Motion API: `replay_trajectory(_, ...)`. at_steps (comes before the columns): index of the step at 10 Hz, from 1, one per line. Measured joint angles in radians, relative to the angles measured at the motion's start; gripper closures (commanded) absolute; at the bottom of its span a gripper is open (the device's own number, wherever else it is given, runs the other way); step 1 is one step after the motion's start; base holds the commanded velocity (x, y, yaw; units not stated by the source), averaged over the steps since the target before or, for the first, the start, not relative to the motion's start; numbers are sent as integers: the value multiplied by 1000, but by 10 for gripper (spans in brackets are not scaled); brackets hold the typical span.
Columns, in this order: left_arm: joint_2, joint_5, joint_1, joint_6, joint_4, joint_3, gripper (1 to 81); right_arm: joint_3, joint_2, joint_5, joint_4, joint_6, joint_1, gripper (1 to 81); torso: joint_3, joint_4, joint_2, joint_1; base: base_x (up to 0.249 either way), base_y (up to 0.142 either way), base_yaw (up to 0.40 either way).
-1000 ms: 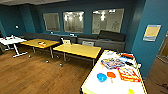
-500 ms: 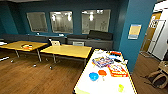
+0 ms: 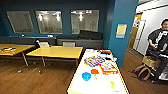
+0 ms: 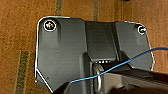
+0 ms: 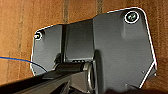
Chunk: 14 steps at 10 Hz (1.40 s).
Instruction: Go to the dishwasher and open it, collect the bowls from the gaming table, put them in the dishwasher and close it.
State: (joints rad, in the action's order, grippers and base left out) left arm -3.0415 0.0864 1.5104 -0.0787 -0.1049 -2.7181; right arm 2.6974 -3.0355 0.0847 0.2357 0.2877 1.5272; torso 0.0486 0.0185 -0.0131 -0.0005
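Bowls: you have the blue bowl and the orange-red bowl side by side, near each other, on the gaming desk just ahead of the robot. Desk's long axis runs away from you; white top, yellowish edge. Both bowls sit on the near half, left of a red-framed flat box, with a small yellow-green cup nearer and to the right. Bowls look smooth, round, plastic.

Jaws: cannot tell for either arm; both wrist views look down on brown wood plank floor. Judgement: blue bowl lies slightly leftward, so the left arm seems nearer.

Dishwasher: not located.
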Motion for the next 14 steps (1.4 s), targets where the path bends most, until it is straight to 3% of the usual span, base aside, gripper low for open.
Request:
replay_trajectory(3, 0, 7, -2, -1, 0, 0, 10, 0, 0, -5, 1, 0, 7, 10, 0, 0, 0, 0, 0, -111, 0)
replay_trajectory(9, -1, 7, 3, -1, 0, 0, 10, 0, 0, -1, 0, 0, 1, 10, 0, 0, 0, 0, 0, 0, 0)
replay_trajectory(14, 0, 6, 4, -1, 0, 0, 10, 2, -2, -6, 0, 0, -6, 10, 0, 0, -1, 1, 94, 0, 0)
